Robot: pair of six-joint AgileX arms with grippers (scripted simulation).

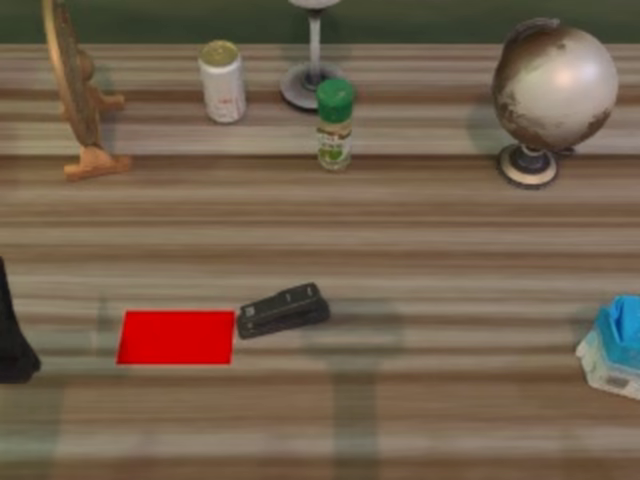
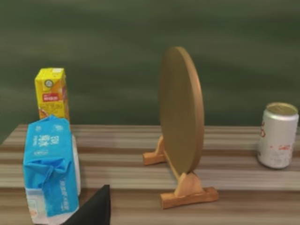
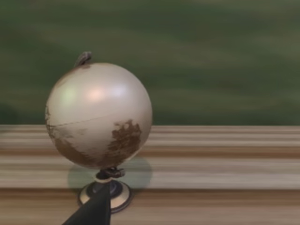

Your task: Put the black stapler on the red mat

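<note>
While the small wedge-shaped black stapler [image 1: 284, 310] lies flat on the striped wooden counter [image 1: 420, 260], just beside the right edge of the flat bright red rectangular mat [image 1: 176, 337] and tilted a little, no claw is seen near it. The left arm [image 1: 14, 330] is parked at the counter's left edge; the right arm is not seen from above. Whether either claw is spread or pressed together cannot be told: only a dark tip is shown in each wrist view. The grasp is judged not yet begun. For a clean pick, the stapler is best approached from straight above and pinched across its narrow width near the middle, with the claw turned to match the tilt, then carried the short way left and set down fully inside the red. As for containers, a white can [image 1: 222, 82] and a green-capped bottle [image 1: 335, 124] stand closed at the back, contents unseen.
</note>
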